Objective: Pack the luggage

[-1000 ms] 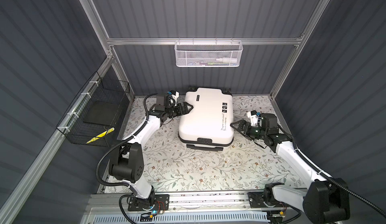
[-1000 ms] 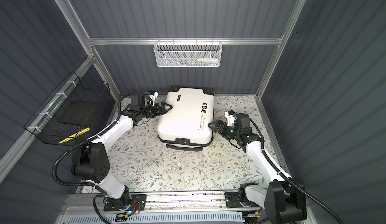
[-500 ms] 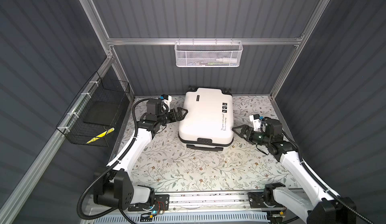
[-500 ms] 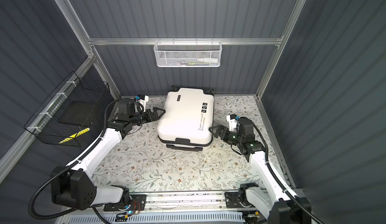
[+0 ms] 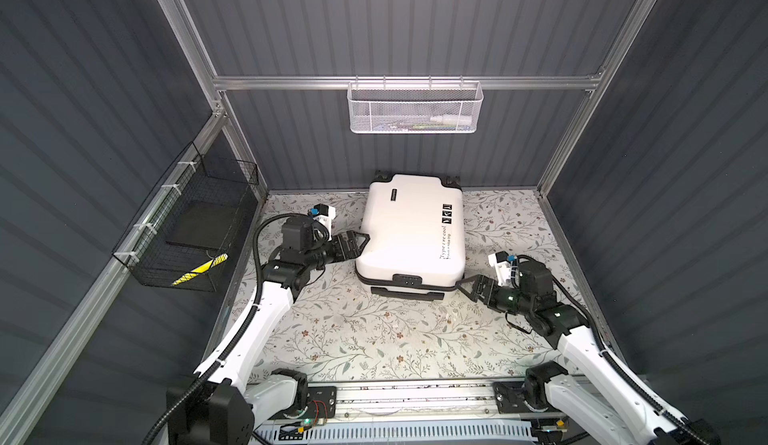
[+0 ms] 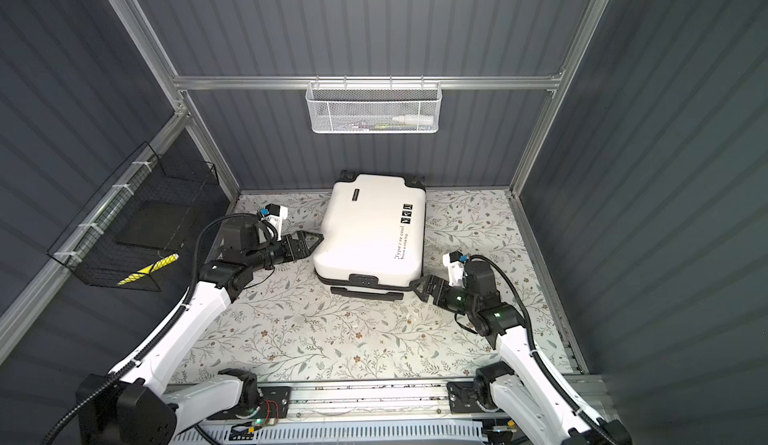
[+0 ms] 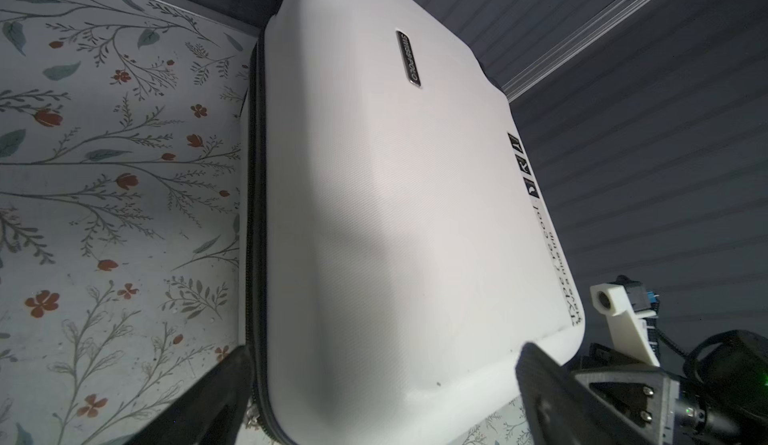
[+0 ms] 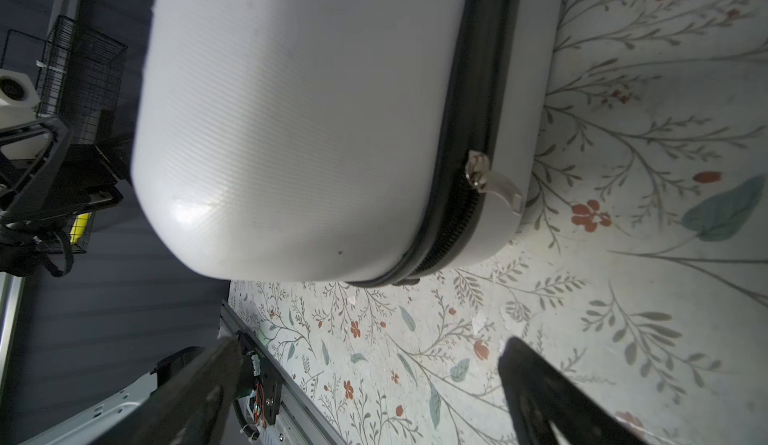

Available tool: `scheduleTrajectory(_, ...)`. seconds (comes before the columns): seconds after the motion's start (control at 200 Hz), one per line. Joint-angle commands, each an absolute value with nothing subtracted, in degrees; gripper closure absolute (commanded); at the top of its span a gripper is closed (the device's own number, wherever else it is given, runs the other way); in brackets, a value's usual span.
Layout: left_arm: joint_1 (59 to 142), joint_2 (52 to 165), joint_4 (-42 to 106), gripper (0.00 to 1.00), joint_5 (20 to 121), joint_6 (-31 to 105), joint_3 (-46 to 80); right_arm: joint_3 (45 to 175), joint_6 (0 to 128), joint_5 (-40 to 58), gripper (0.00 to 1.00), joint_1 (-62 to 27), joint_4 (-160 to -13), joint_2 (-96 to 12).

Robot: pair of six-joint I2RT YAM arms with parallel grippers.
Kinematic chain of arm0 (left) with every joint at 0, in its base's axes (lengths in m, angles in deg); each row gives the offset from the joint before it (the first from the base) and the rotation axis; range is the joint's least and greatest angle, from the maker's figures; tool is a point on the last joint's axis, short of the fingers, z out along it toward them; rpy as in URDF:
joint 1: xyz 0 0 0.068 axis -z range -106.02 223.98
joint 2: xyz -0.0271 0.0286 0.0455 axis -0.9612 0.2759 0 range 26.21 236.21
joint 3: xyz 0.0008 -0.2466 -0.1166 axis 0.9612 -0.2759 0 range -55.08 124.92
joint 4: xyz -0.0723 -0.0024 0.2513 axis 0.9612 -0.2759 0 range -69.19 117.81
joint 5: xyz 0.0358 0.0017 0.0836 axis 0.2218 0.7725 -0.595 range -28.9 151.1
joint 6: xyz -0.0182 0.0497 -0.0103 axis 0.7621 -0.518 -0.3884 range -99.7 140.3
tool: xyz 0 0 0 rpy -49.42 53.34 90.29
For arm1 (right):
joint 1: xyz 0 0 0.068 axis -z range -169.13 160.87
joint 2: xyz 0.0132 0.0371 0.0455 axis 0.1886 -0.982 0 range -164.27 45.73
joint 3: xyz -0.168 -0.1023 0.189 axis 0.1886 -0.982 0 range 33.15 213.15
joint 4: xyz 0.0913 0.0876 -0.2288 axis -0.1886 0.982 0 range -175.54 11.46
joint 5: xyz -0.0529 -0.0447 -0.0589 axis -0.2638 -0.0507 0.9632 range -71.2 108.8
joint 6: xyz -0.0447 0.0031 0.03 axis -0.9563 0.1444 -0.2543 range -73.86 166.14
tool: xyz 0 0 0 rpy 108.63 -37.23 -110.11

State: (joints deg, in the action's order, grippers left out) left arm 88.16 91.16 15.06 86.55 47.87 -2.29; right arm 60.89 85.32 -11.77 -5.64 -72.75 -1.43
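The luggage (image 5: 411,231): lying closed at your bench's (image 5: 353,330) 12 o'clock.
Your left hand (image 5: 359,242): spread, bracketing its 9 o'clock edge.
Your right hand (image 5: 465,287): spread, pointing at its 5 o'clock corner.
Around: black wire basket (image 5: 191,231) hanging at 9 o'clock, white mesh basket (image 5: 415,108) at 12.

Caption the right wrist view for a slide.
Open right hand facing the zipper pull of the white suitcase, over floral tabletop.

— How do my feeds look?
— I see both top views sharp: floor (image 5: 374,339) bright from overhead, walls (image 5: 83,90) dim. In my left wrist view a shadow crosses the luggage (image 7: 374,214), and the edges bend.
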Motion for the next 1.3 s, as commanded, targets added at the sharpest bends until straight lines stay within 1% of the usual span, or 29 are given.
scheduleTrajectory(0.0, 88.05, 89.36, 14.96, 0.0, 87.99, 49.41, -4.19, 60.56, 86.86, -9.22, 0.01, -6.45, -75.14, -1.7)
scheduleTrajectory(0.32, 88.05, 86.31, 14.63, 0.0, 88.28, 50.27, -6.48, 64.08, 87.14, -8.64, 0.01, -6.53, -78.14, -7.71)
scheduleTrajectory(0.595, 88.05, 85.11, 14.19, 0.0, 88.43, 50.2, -7.61, 68.6, 86.58, -5.97, 0.01, -6.36, -78.08, -12.32)
scheduleTrajectory(0.88, 88.05, 84.22, 14.05, 0.0, 88.5, 49.88, -8.4, 72.38, 86.57, -6.31, 0.01, -3.39, -77.93, -16.09)
scheduleTrajectory(1.04, 87.99, 83.8, 14.32, 0.0, 88.31, 49.92, -9.27, 72.77, 85.87, -7.9, 0.01, -3.29, -76.64, -15.44)
scheduleTrajectory(1.291, 88.05, 82.55, 12.8, 0.0, 86.67, 50.71, -10.73, 69.08, 85.25, -7.82, 0.01, -1.62, -74.36, -9.21)
